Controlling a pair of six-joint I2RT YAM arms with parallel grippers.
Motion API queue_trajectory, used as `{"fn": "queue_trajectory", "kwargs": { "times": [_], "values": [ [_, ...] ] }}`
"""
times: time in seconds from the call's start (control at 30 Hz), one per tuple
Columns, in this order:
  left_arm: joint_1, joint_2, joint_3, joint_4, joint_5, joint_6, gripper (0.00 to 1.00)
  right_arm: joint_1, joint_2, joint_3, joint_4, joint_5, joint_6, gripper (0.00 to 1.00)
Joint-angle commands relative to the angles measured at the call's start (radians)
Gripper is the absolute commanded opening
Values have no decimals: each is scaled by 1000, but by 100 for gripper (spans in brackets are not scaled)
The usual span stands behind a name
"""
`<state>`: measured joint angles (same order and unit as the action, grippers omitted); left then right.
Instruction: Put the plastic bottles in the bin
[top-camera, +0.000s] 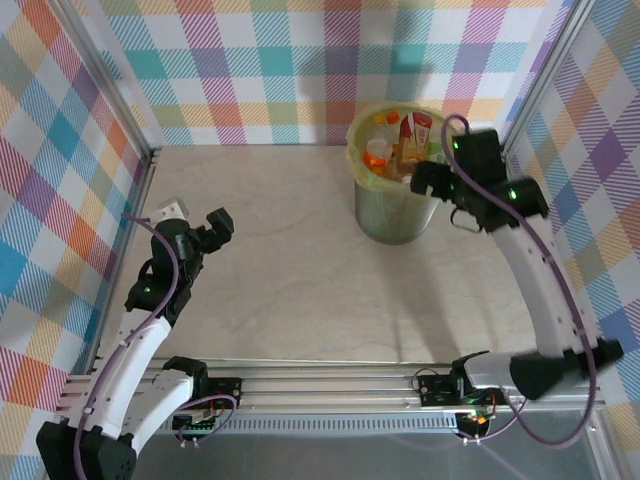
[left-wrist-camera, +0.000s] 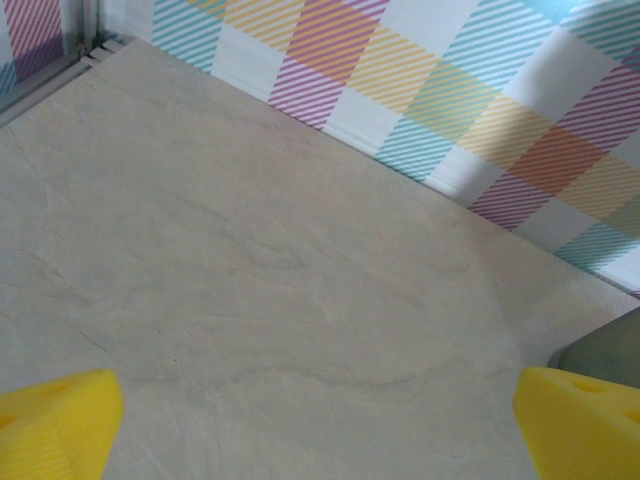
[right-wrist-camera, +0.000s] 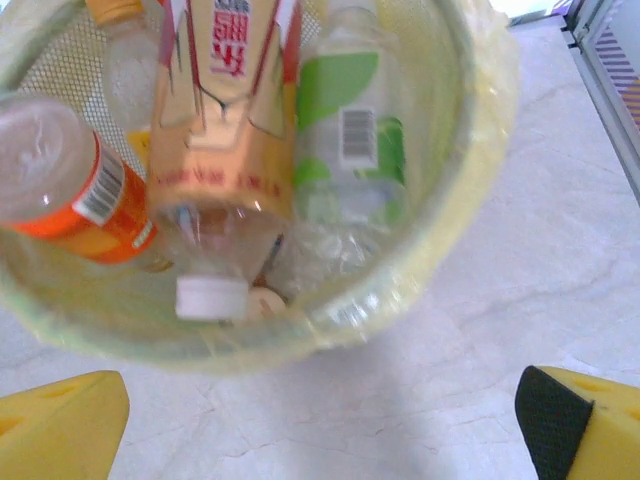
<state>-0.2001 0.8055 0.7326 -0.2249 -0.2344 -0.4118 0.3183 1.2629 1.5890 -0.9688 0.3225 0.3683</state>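
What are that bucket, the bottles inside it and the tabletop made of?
The bin: seemingly metal mesh, going by its fine holes and greyish sheen, with a thin glossy yellowish bag liner crinkling over its rim. The plastic bottles: clear thin plastic, dented, with printed labels. The table: matte, stone-veined look; possibly laminate.

We see a pale table (top-camera: 280, 270) with thin grey lines, like stone. The bin (top-camera: 390, 215) stands on it, far on the right.
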Motion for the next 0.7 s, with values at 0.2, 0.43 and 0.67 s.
{"fn": "queue_trajectory", "kwargs": {
  "times": [0.2,0.43,0.67],
  "values": [
    [18,-162,-91,-45,-42,57,100,3,-449,-511,213,47,75,100],
    [16,-207,-181,15,-71,70,100,3,-612,-758,289,136,106,100],
    [17,-188,-298,166,-111,132,100,1,-671,-963,410,303,171,100]
  ]
}}
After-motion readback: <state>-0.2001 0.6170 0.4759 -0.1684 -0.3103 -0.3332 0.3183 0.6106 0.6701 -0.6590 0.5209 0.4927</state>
